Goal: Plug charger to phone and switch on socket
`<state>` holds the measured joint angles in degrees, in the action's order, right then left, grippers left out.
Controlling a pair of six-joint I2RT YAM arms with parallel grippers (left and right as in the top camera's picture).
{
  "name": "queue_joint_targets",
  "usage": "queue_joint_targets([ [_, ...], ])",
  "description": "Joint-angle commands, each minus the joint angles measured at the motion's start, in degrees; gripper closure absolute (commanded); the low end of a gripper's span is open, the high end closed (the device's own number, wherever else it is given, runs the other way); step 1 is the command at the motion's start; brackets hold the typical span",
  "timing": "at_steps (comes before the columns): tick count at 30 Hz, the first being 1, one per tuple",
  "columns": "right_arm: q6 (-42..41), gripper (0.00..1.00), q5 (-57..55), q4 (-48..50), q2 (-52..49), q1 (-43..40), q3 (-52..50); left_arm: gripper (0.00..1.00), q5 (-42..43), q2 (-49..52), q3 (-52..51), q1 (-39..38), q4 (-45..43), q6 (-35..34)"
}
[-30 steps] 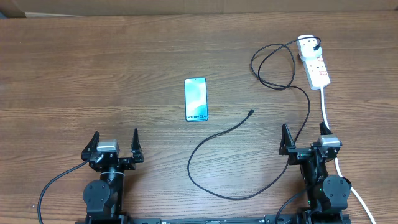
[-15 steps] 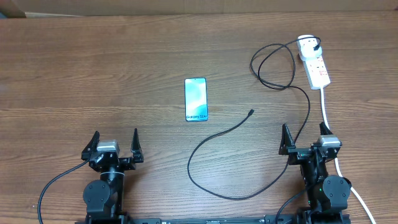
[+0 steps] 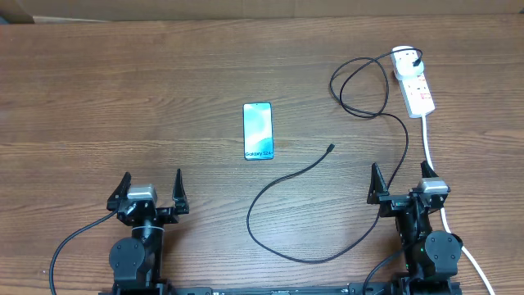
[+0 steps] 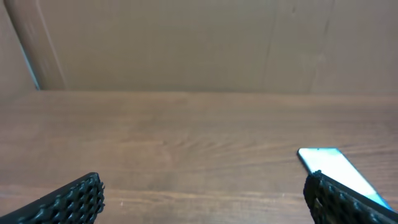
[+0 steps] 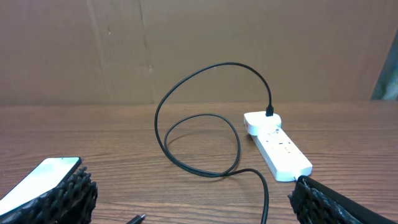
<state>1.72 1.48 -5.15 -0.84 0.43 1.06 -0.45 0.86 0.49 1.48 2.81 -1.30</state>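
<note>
Our 2 arms are parked: left gripper [image 3: 151, 178] and right gripper [image 3: 400, 172] wide open, holding nothing. Charger [image 3: 249, 218] plugged into socket [image 3: 414, 83], tip loose near phone [image 3: 258, 131].

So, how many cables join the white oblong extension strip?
2 at the white oblong strip: the thin black charger cable plugged into its far end, the thick white cord leaving its near end.

Soft, even light from above covers the wooden table [image 3: 123, 98]; shadows are faint and short. The overhead view is sharp edge to edge. The left wrist view is hazy and low in contrast, with the screen of the phone [image 4: 339, 171] nearly washed out and the dark finger pads [image 4: 71, 200] at the bottom corners slightly soft. In the right wrist view the socket [image 5: 277, 146] glares white.
</note>
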Motion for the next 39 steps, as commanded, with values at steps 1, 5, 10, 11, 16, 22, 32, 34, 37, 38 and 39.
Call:
queue_joint_targets([
  [1, 0.26, 0.0, -0.33, 0.33, 0.5, 0.2, -0.59, 0.0, 4.33, -0.61, -0.17, -0.39, -3.48, -0.44],
  [5, 0.26, 0.0, -0.35, 0.33, 0.5, 0.2, -0.59, 0.0, 16.33, -0.61, 0.7, -0.39, -16.17, -0.48],
  [10, 0.26, 0.0, -0.35, 0.33, 0.5, 0.2, -0.59, 0.0, 17.49, -0.61, 5.49, -0.39, -16.7, -4.04],
  [11, 0.26, 0.0, -0.35, 0.33, 0.5, 0.2, -0.59, 0.0, 17.51, -0.61, 6.99, -0.39, -15.74, -4.09],
  [16, 0.26, 0.0, -0.33, 0.33, 0.5, 0.2, -0.59, 0.01, 19.91, -0.24, 16.68, -0.39, -10.91, -4.07],
  [22, 0.26, 0.0, -0.35, 0.33, 0.5, 0.2, -0.59, 0.0, 22.32, 9.22, 36.3, -0.39, 8.76, -1.86],
  [32, 0.26, 0.0, -0.35, 0.33, 0.5, 0.2, -0.59, 0.01, 48.92, 30.29, 62.93, -0.39, 27.76, 3.5],
  [34, 0.26, 0.0, -0.33, 0.35, 0.5, 0.2, -0.59, 0.0, 51.58, 31.76, 63.8, -0.39, 25.77, 1.64],
  [37, 0.26, 0.0, -0.35, 0.33, 0.5, 0.2, -0.59, 0.0, 47.8, 34.71, 66.53, -0.39, 27.17, -5.05],
  [38, 0.26, 0.0, -0.35, 0.33, 0.5, 0.2, -0.59, 0.0, 45.55, 35.98, 68.04, -0.39, 29.03, -6.62],
  [39, 0.26, 0.0, -0.35, 0.33, 0.5, 0.2, -0.59, 0.0, 43.67, 37.48, 69.94, -0.39, 31.43, -7.89],
])
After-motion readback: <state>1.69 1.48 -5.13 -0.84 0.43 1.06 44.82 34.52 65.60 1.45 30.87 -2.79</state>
